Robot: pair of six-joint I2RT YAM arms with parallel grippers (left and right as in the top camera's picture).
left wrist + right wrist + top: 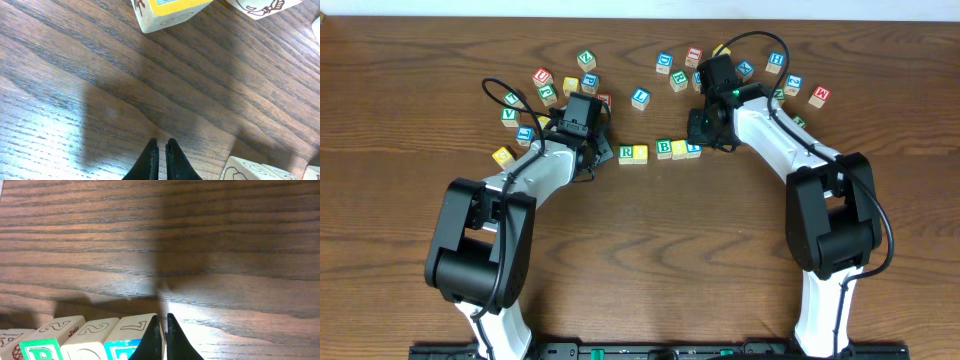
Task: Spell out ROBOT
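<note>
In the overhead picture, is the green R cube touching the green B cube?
No, the R cube lies apart from the B cube, with a strip of bare table between them.

Green R cube [633, 153], brown woodgrain table [650, 250]

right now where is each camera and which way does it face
overhead: fixed above the table, looking straight down; both arms show.
left wrist: on the left arm, facing down past the shut left hand at bare tabletop, cubes at the frame edges.
right wrist: on the right arm, facing past the shut right hand, with the B cube and T cube beside it.
shared: overhead and right wrist both show those two.
</note>
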